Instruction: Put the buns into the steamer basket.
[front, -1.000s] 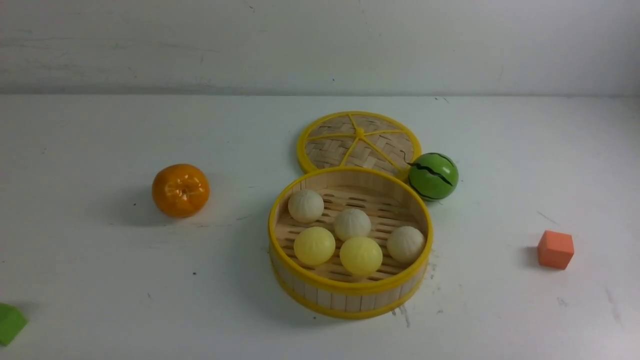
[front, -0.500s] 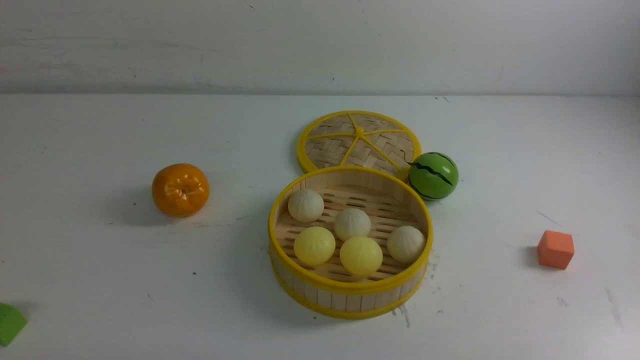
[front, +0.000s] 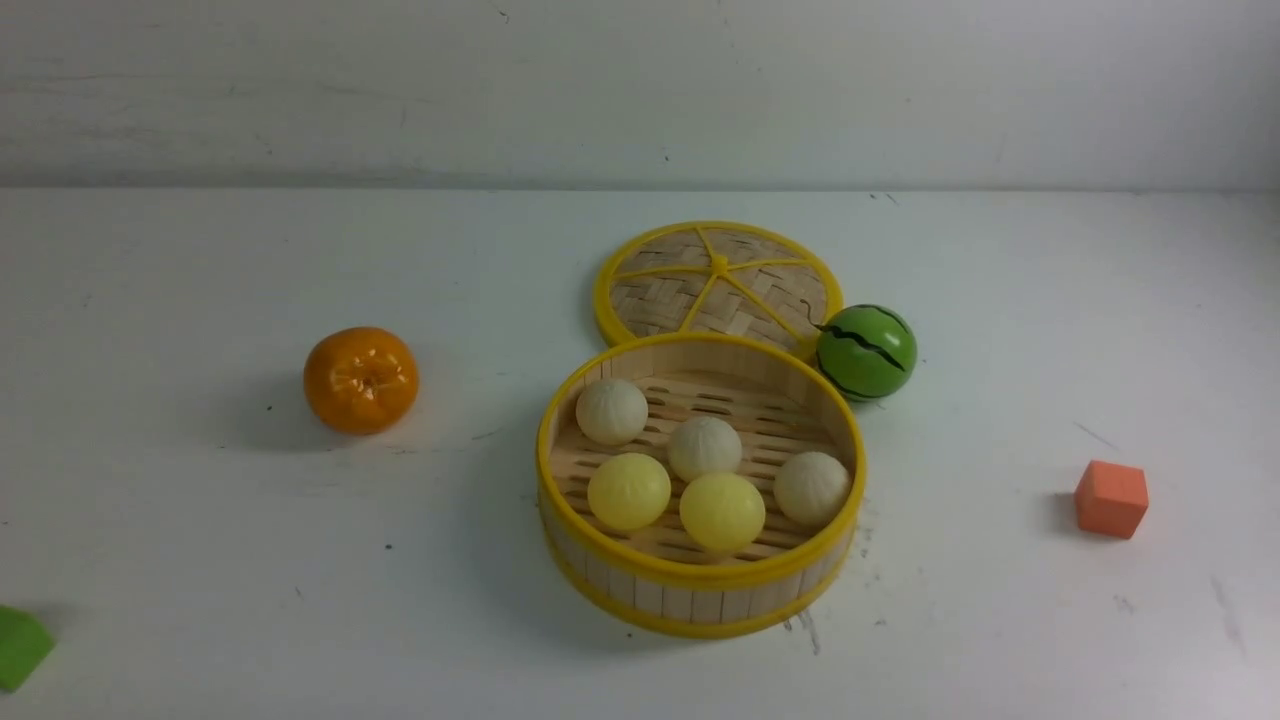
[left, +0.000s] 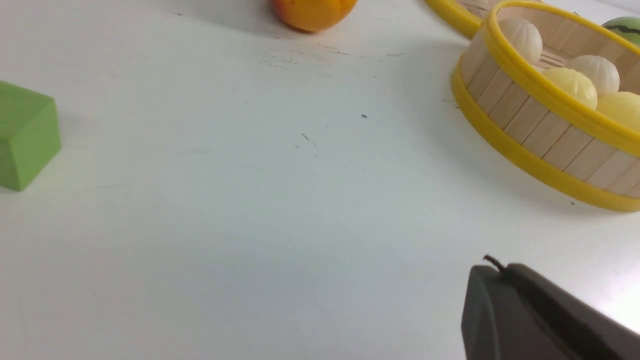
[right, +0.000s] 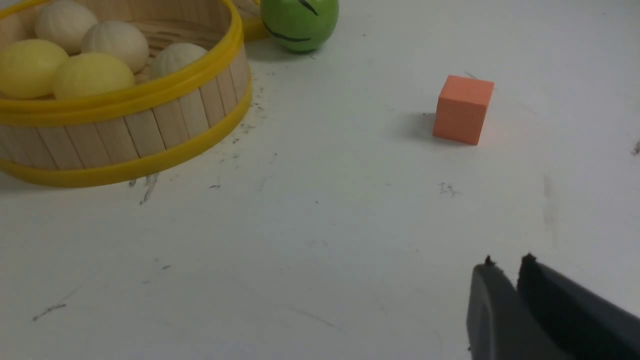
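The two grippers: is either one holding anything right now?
No. The left gripper and right gripper are shut on nothing; all five buns lie in the steamer basket.

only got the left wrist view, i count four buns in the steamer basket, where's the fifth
observer: In the front view a fifth, cream bun sits inside the steamer basket, on the robot's right side.
operator: anything lying further right of it
observer: An orange cube stands on the table, well apart from the basket.
operator: right gripper holding anything
observer: No. The right wrist view shows the right gripper with its fingertips close together and nothing between them.
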